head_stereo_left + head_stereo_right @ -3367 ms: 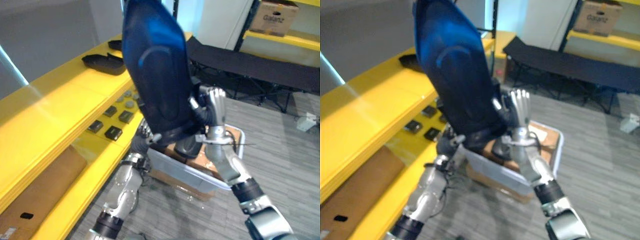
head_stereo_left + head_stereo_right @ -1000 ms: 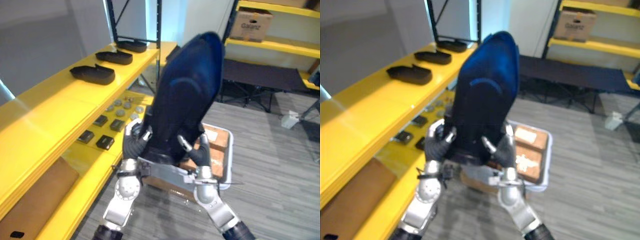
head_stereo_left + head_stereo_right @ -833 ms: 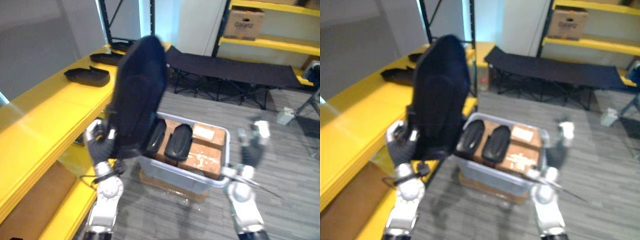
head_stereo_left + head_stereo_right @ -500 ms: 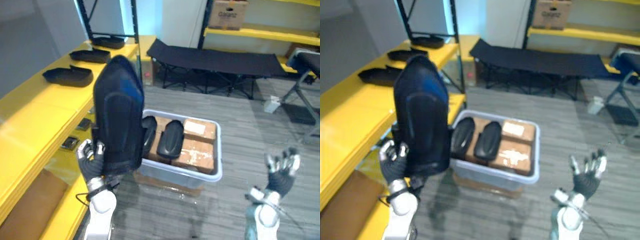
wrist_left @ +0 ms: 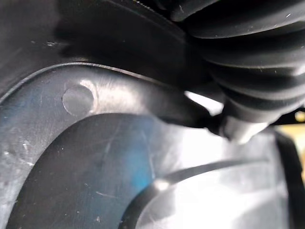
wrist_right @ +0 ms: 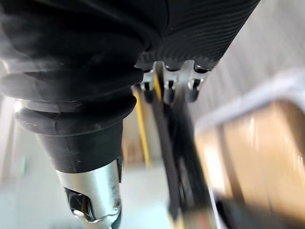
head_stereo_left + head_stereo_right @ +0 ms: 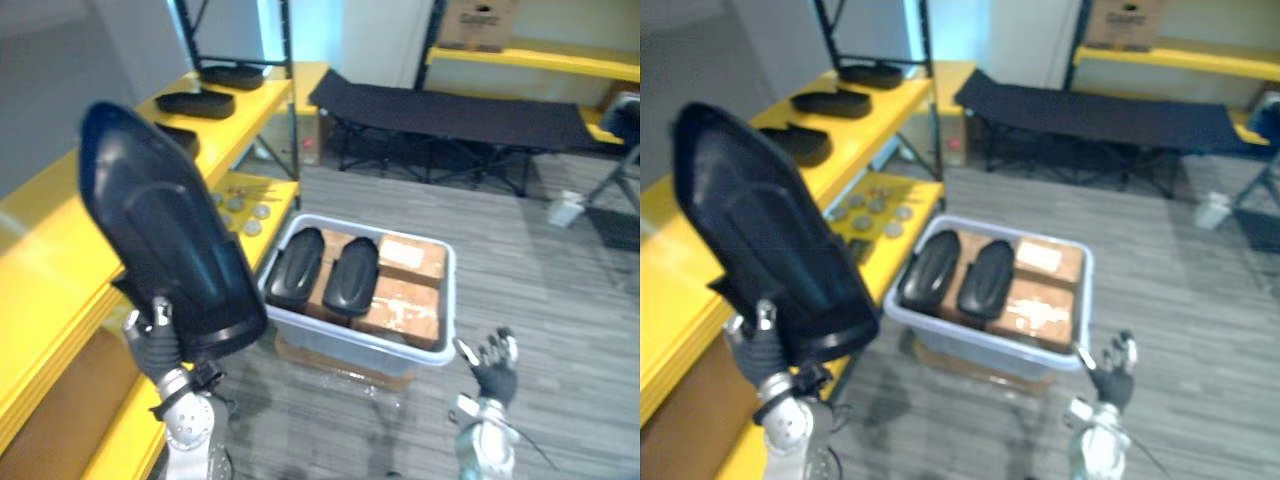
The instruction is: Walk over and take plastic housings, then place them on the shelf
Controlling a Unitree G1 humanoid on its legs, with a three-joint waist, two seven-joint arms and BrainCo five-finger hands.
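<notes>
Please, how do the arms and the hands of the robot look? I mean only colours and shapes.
The left arm and the right arm are silver-grey, with rounded segments. The left hand and the right hand each have a dark ribbed cover over the back and the wrist; in the wrist views it looks like a bellows. The fingers are silver. No markings are visible.

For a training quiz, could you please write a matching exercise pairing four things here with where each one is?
Things:
1. large housing
2. two smaller housings
3. right hand
4. black cot

Places:
A. in the grey bin
B. open, low beside the bin
C. held up by the left hand
D. at the back, past the bin

Pairs: 1-C, 2-A, 3-B, 4-D
</notes>
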